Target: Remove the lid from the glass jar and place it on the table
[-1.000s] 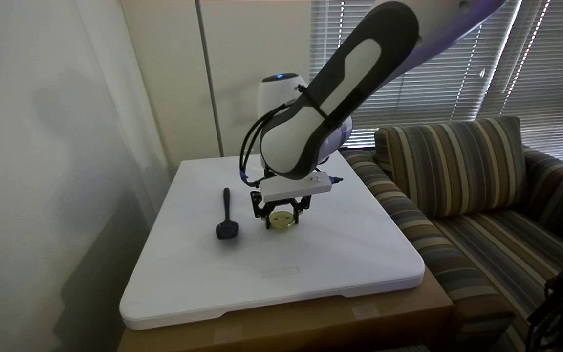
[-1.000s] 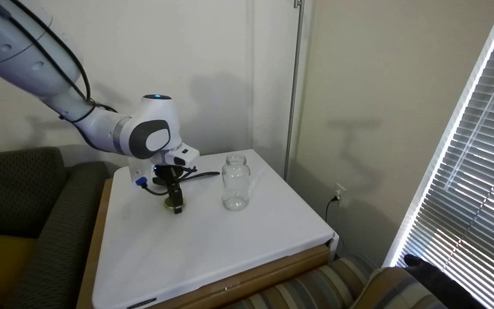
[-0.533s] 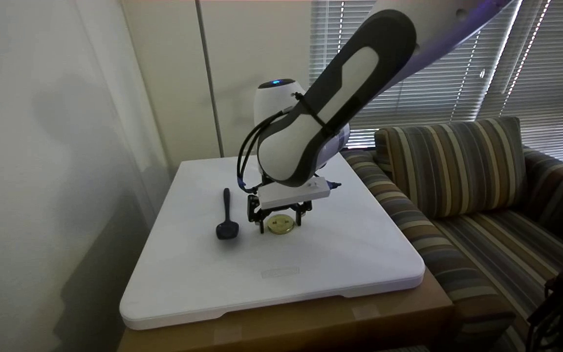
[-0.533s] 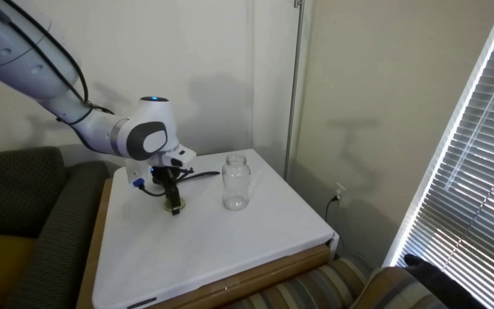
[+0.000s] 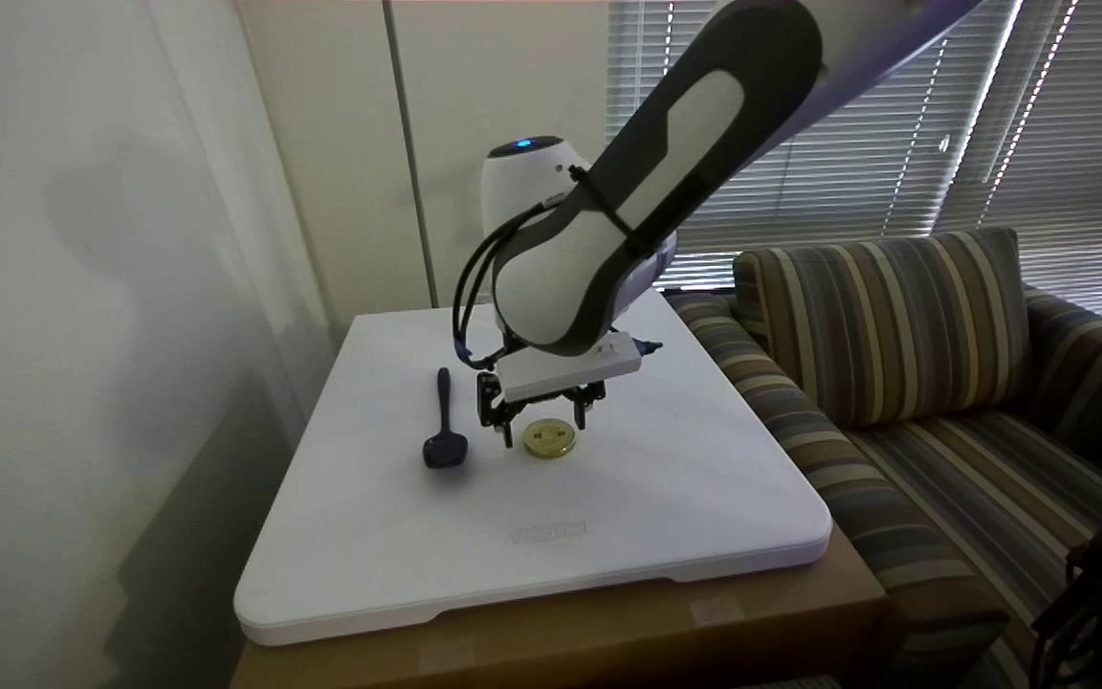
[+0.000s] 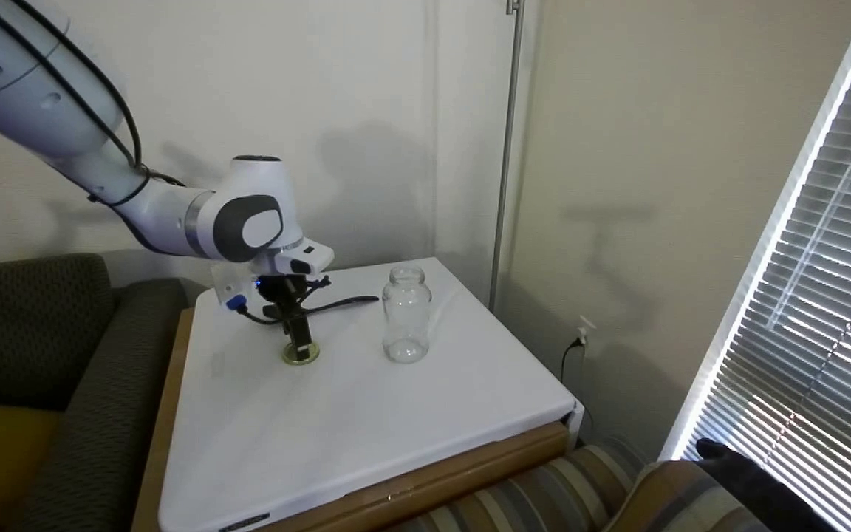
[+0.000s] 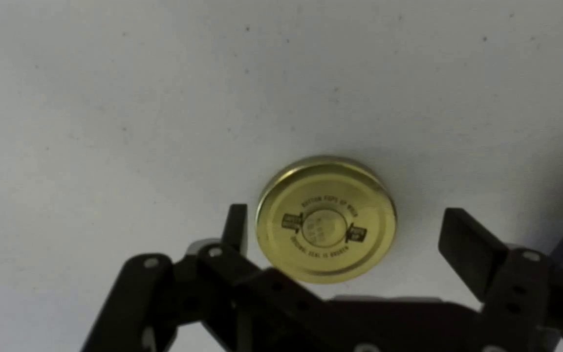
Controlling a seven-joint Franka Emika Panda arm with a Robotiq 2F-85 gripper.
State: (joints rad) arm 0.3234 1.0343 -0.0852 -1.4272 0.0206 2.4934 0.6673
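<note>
The flat gold lid (image 7: 326, 220) lies top side up on the white table (image 5: 398, 555), with dark printing around its centre. Just above it hangs my gripper (image 7: 344, 220), its fingers spread wide and apart from the lid. In the wrist view the lid sits nearer the left finger, with a wider gap on the right. Both exterior views show the lid under the gripper (image 5: 544, 433). The clear glass jar (image 6: 406, 318) stands upright with an uncovered mouth in an exterior view; the wrist view does not show it.
A black spatula (image 5: 445, 431) lies on the table beside the lid, partly behind the gripper in an exterior view. A striped sofa (image 5: 881, 325) stands against one side of the table, and a dark sofa (image 6: 49, 355) is on an adjacent side.
The fingers have opened and let go of the lid, which has settled on the table. After dipping slightly, the gripper has risen and shifted a little sideways. The jar has not moved.
</note>
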